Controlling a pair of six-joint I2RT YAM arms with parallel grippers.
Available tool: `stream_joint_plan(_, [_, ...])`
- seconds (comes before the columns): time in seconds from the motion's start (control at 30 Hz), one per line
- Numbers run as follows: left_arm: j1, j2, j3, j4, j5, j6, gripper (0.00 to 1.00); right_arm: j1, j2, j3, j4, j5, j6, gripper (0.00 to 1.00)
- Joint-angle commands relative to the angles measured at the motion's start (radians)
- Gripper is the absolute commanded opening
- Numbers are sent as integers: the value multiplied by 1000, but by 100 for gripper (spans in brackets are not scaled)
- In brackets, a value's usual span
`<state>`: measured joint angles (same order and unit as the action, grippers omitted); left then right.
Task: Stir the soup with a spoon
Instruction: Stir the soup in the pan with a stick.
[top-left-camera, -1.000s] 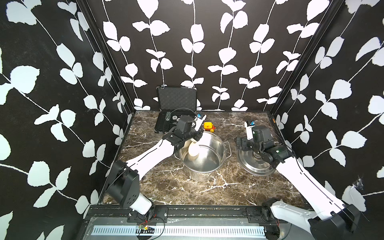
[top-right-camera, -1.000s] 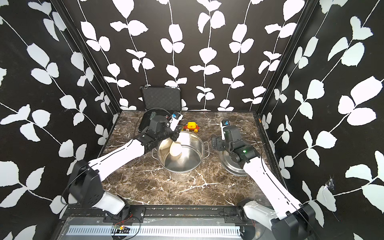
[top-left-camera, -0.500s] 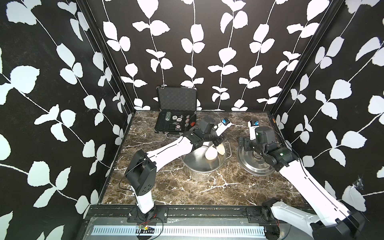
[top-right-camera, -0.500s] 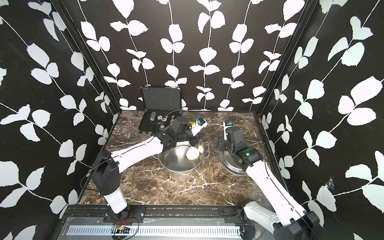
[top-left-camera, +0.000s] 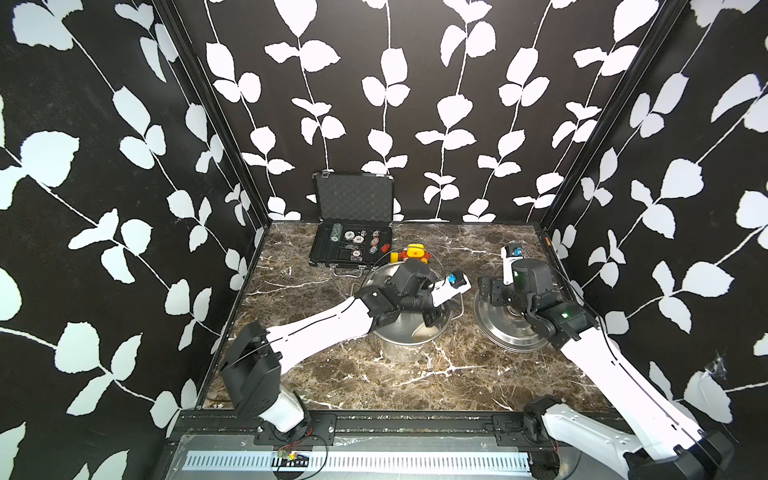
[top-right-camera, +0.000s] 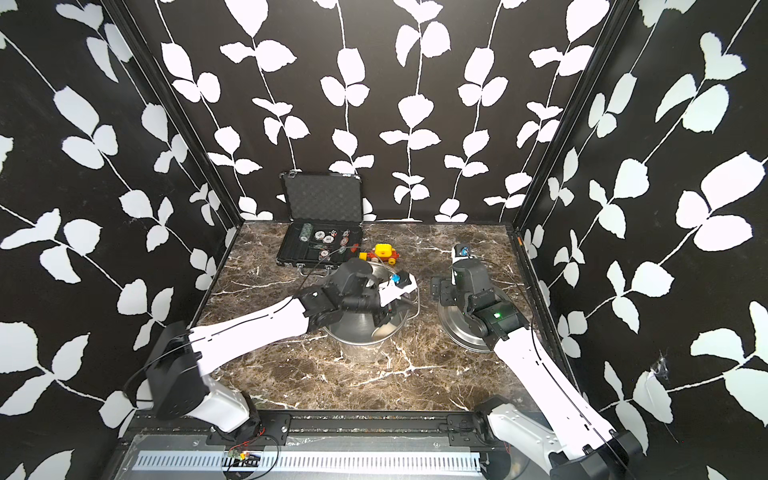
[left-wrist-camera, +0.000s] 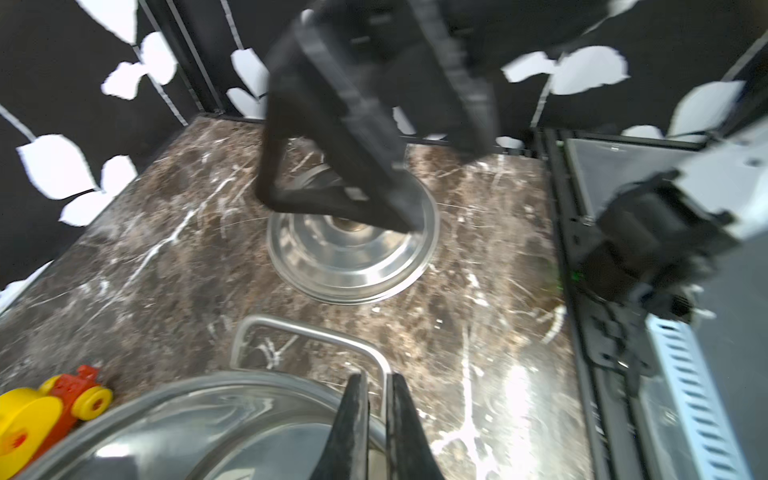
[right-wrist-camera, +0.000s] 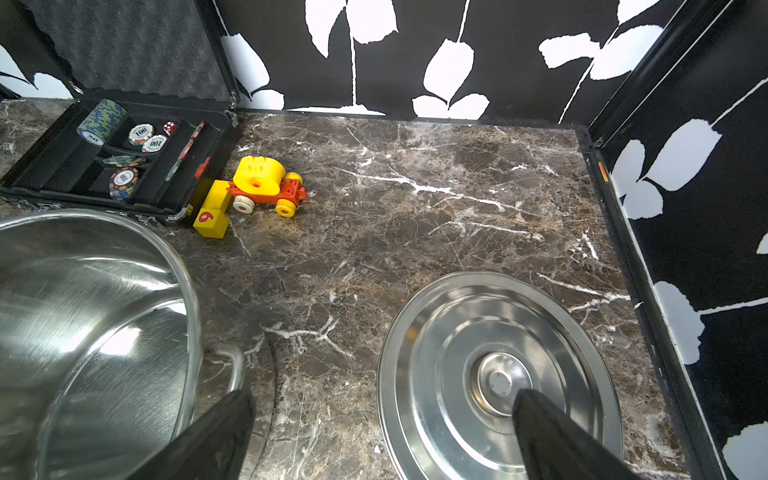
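While the left gripper (left-wrist-camera: 376, 380) is clenched on the spoon (top-left-camera: 423, 331) directly above the pot (top-left-camera: 399, 353), the spoon's long axis appears to run steeply down to its bowl inside, and the released right gripper (right-wrist-camera: 382, 397) hovers over the lid (right-wrist-camera: 457, 332), farther away.

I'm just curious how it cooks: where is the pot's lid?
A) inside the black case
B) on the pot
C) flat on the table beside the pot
C: the lid lies flat on the marble table, apart from the open pot.
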<state>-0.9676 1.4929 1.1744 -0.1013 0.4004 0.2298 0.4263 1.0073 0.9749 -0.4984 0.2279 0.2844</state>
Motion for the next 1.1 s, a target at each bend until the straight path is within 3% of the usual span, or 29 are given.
stream_joint_plan(0.0, [3, -105, -64, -37, 10, 5, 0, -4, 12, -1, 55, 3, 13, 99])
stream_joint_plan(0.23, [22, -279, -199, -72, -163, -4, 0, -2, 39, 6, 69, -13, 13, 99])
stream_joint_plan(0.43, [167, -359, -286, 0, -173, -91, 0, -3, 63, 20, 72, -34, 15, 99])
stream_joint_plan(0.53, [219, -375, -302, 23, -233, -111, 0, -3, 66, 19, 70, -35, 15, 99])
stream_joint_plan(0.7, [306, -334, -289, 68, -347, -161, 0, -4, 82, 24, 50, -11, 30, 99])
stream_joint_plan(0.93, [322, -180, -162, 120, -464, -132, 0, -4, 93, 28, 48, -17, 31, 99])
stream_joint_plan(1.07, [322, -84, -67, 138, -403, -118, 0, -3, 80, 9, 49, -7, 32, 99])
